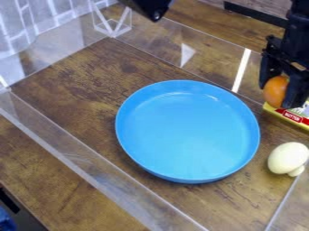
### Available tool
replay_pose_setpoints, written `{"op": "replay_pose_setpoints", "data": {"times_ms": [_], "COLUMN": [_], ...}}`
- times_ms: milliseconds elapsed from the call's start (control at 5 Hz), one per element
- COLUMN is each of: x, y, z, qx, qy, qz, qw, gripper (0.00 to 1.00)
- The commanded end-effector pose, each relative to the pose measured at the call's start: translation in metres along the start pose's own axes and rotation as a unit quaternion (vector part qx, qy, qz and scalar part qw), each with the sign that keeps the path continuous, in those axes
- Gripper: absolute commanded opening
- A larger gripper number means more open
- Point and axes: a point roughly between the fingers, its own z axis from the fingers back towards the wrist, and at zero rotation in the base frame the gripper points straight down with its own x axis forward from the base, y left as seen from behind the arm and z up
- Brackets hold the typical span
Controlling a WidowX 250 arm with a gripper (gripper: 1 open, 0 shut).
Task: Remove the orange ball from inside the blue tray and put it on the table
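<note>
The blue tray (187, 129) lies in the middle of the table (85, 86), and nothing is inside it. The orange ball (277, 90) is at the right edge of the view, beyond the tray's rim, held between the black fingers (266, 82) of my gripper (280, 92). The gripper is shut on the ball and hangs just above the tabletop. I cannot tell whether the ball touches the wood.
A pale yellow egg-shaped object (287, 159) lies on the table right of the tray. A red and yellow flat item (294, 115) sits under the gripper at the right edge. Clear acrylic walls (72, 135) ring the table.
</note>
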Motion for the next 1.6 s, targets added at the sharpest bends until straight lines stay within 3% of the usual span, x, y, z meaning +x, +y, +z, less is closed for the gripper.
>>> {"op": "replay_pose_setpoints", "data": {"times_ms": [0,1000,1200,1400], "x": [0.006,0.011,0.011,0.011], "y": [-0.008,-0.012,-0.014,-0.014], "z": [0.034,0.035,0.027,0.02], "qx": [0.015,0.016,0.009,0.004], "qy": [-0.033,-0.025,-0.02,-0.018], "qz": [-0.013,-0.029,-0.035,-0.03], "qw": [0.9993,0.9991,0.9992,0.9994], "gripper": [0.0,0.0,1.0,1.0]}}
